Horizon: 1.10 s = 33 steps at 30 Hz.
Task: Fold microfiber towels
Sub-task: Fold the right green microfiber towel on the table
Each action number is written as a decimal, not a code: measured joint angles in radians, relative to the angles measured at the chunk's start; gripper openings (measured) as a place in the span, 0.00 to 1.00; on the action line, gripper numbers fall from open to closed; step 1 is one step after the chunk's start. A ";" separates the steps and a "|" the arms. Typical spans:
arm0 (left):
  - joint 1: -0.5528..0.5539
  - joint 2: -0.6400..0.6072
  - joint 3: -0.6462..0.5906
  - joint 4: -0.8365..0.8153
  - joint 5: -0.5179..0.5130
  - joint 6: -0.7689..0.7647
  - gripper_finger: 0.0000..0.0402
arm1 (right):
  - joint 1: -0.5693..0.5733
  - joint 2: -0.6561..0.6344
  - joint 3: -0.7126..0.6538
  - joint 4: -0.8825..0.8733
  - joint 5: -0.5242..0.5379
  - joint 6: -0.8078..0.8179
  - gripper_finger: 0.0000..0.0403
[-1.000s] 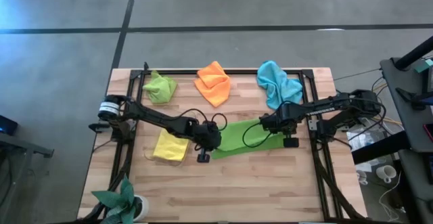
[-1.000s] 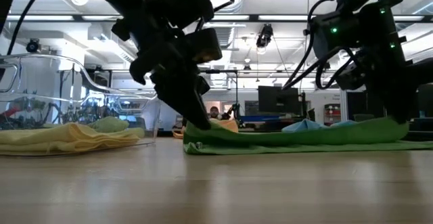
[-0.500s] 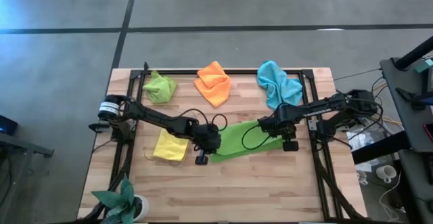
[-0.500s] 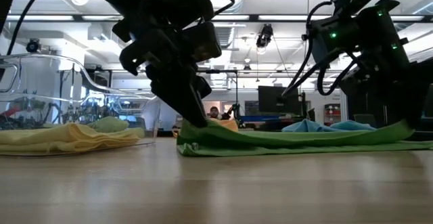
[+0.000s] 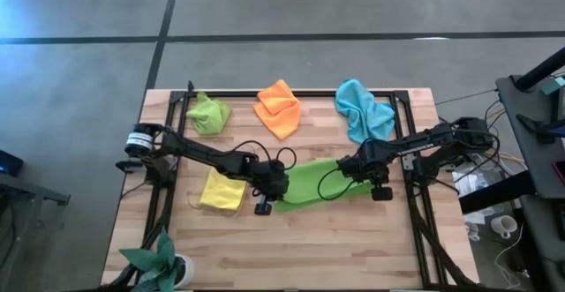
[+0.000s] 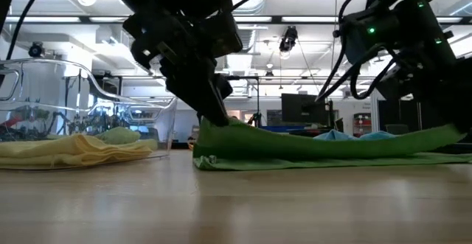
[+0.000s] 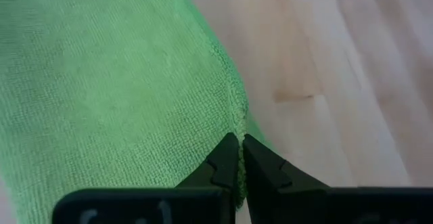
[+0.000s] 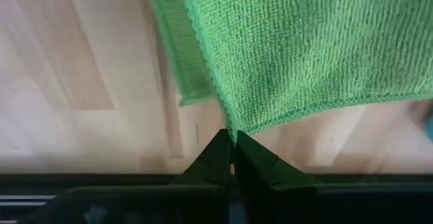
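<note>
A darker green microfiber towel (image 5: 309, 183) lies mid-table, part of it raised between my two grippers. My left gripper (image 5: 274, 189) is shut on its left end and my right gripper (image 5: 355, 168) is shut on its right end. In the low view the upper layer (image 6: 324, 142) spans between them above a lower layer (image 6: 295, 162) that rests on the wood. A yellow towel (image 5: 221, 190) lies flat at the left. Lime green (image 5: 208, 114), orange (image 5: 279, 108) and light blue (image 5: 363, 108) towels lie bunched along the far edge. My left gripper pinches the towel's hemmed edge (image 7: 234, 124) between its two fingertips, slanting down from the table's left. That end (image 6: 215, 124) is lifted off the wood. My right gripper pinches a corner of the upper layer (image 8: 231, 125) between its fingertips, pointing steeply down. The corner is raised, the lower layer (image 8: 181, 61) stays on the table, and the cloth between the grippers sags in the middle.
A black frame (image 5: 177, 98) runs around the work area. A potted plant (image 5: 161, 262) stands at the near left corner. Bare wood (image 5: 309, 248) stretches along the near edge. Cables loop over the green towel beside each wrist.
My left gripper has tipped and raised the towel's left end from the table. The upper layer now rises from the wood at that end and stretches flatter toward my right gripper, while the lower layer has stayed where it lay.
</note>
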 joint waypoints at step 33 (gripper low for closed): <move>0.003 0.060 0.035 -0.053 -0.189 0.000 0.44 | 0.060 0.045 -0.014 0.268 0.087 0.204 0.34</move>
